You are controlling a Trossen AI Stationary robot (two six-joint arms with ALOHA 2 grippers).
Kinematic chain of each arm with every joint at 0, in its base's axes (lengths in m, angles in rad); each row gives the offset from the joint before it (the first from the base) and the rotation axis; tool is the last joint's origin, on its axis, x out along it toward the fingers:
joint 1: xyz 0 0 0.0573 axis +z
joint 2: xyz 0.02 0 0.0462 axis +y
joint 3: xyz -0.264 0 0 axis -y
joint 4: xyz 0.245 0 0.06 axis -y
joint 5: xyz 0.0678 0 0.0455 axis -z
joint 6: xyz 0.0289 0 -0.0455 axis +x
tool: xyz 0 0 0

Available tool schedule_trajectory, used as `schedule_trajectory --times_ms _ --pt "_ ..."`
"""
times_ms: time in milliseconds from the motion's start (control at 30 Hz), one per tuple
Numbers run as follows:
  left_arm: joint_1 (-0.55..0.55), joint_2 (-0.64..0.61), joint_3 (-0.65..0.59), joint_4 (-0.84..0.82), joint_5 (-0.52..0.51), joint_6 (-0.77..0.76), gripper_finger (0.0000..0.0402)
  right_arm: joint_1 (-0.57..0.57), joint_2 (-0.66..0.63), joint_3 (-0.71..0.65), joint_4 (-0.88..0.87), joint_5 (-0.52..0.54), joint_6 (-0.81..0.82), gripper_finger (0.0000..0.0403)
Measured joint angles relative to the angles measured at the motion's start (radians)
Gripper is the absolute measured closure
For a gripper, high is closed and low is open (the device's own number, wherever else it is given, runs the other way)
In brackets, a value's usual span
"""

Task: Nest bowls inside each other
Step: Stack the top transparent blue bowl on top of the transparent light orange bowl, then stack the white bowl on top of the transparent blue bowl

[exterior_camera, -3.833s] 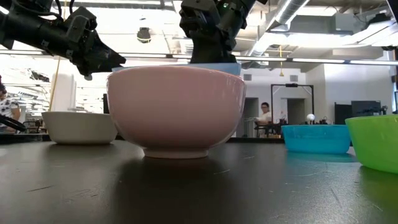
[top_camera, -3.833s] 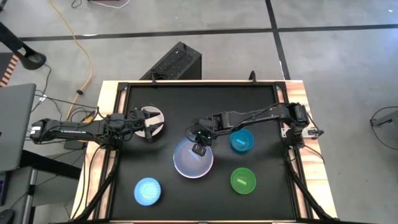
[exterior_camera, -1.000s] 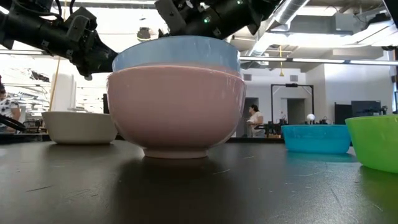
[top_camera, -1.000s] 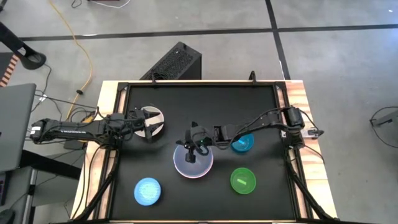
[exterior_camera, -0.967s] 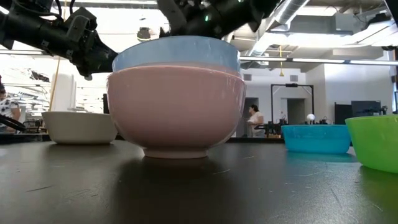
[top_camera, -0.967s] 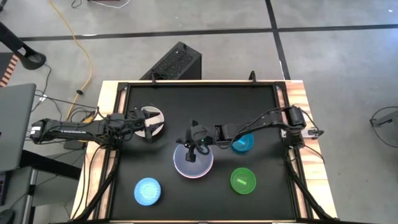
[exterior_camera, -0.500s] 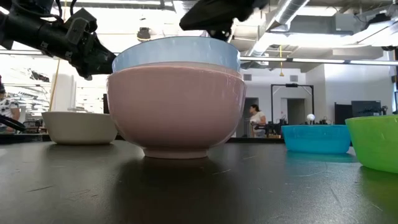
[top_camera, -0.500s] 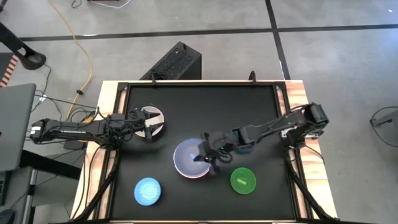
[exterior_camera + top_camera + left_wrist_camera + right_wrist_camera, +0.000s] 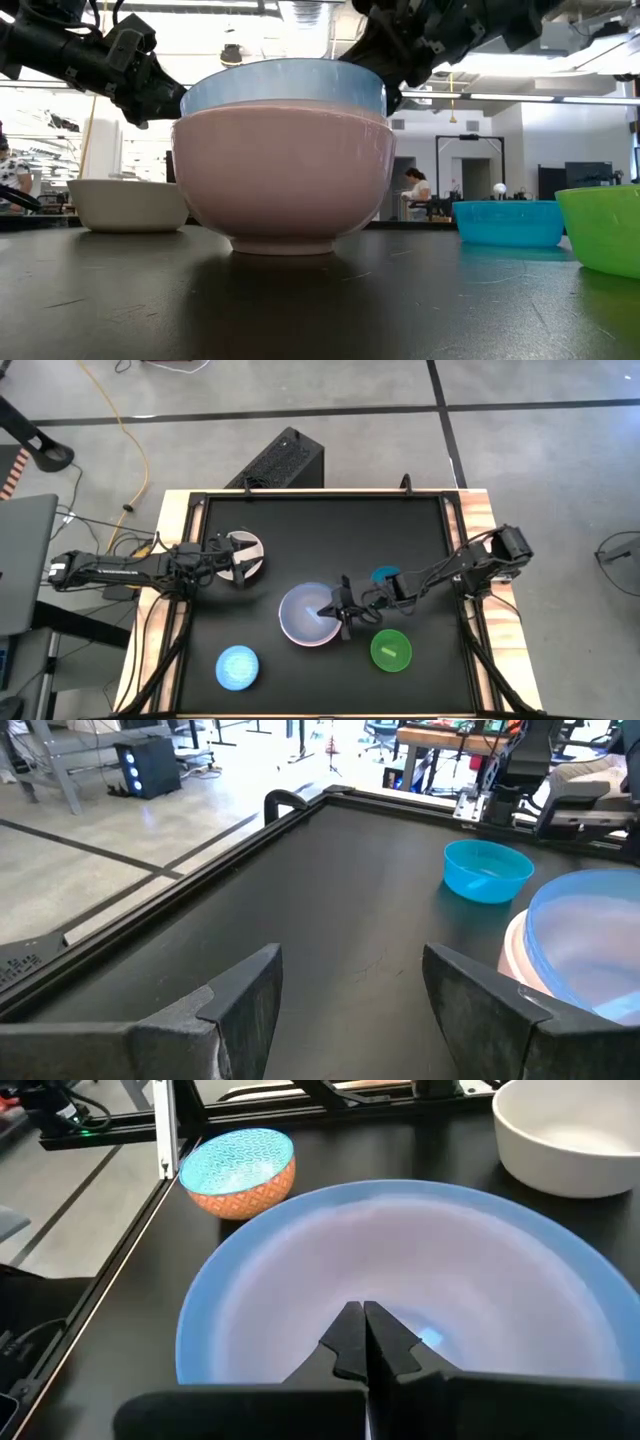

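A: High view shows the blue bowl (image 9: 298,622) seated inside the pink bowl (image 9: 283,170) around mid-bench, slightly toward the low camera's edge. Puts the right jaws just over the stack's rim, on the side facing the right edge, pinched shut on nothing.

B: Confirmed from the right wrist view: closed tips above the blue basin, empty. And the left jaws?

A: Spread wide, gripping nothing, hovering at the white bowl (image 9: 243,552) near the left edge.

B: Leaves four loose, then: white, the teal bowl (image 9: 385,574) half hidden under the right arm (image 9: 440,570), the green bowl (image 9: 391,650) toward the right edge, and the patterned bowl (image 9: 238,667) near the corner where the left edge meets the low camera's edge.

A: Worth fearing from here?

B: Mostly a snag. Pulling those shut tips sideways before lifting could hook the blue rim and tip or drag the whole stack. Sweeping the right arm low could knock the teal bowl beneath it.

A: And order?

B: Dropping a small bowl in too soon would probably block a larger one. Closing the left jaws off-centre on the white rim could flip it. Sending both arms to the stack together risks a collision.
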Motion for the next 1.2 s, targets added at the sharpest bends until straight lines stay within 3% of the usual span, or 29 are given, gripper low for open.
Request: schedule_trajectory --times_ms 533,767,967,1100,1200 --pt "0.000 0.000 0.000 0.000 0.000 -0.001 0.0170 -0.009 0.003 0.000 -0.069 0.000 0.033 0.0398" --pt "0.000 0.000 0.000 0.000 0.000 -0.001 0.0170 -0.015 -0.001 0.001 -0.015 -0.004 -0.016 0.0398" --pt "0.004 0.000 0.000 -0.023 -0.050 -0.055 0.0170 -0.042 -0.026 0.055 -0.020 -0.082 -0.083 0.0397" --pt "0.083 0.038 0.011 -0.079 -0.110 -0.065 0.0174 -0.069 -0.074 0.098 -0.079 -0.103 -0.174 0.0393" --pt "0.195 0.106 0.094 -0.183 -0.075 -0.063 0.0183 -0.104 -0.116 0.108 -0.112 -0.103 -0.237 0.0389"
